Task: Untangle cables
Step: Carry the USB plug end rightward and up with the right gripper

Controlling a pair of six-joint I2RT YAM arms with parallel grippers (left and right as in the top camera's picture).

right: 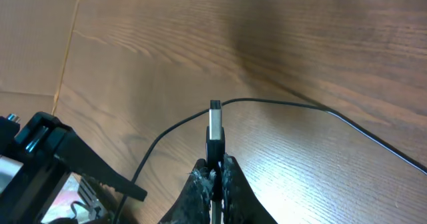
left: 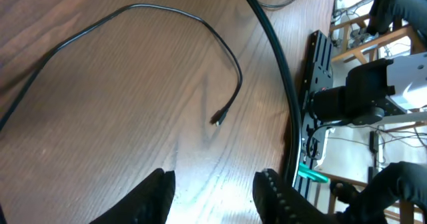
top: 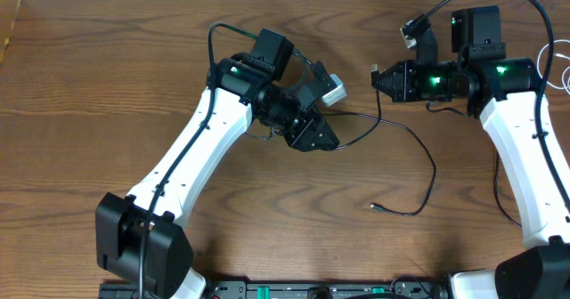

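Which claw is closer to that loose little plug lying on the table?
Left. The left gripper hangs short of the loose plug, jaws apart; the right gripper is farther, shut on a second plug.

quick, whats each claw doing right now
Left claw: open, nothing between its fingers.
Right claw: closed on the plug end of the black cable.

Robotics lab bench: wood-grain table (top: pixel 71 112), twin white arms (top: pixel 191 152), cluttered gear (left: pixel 360 91).
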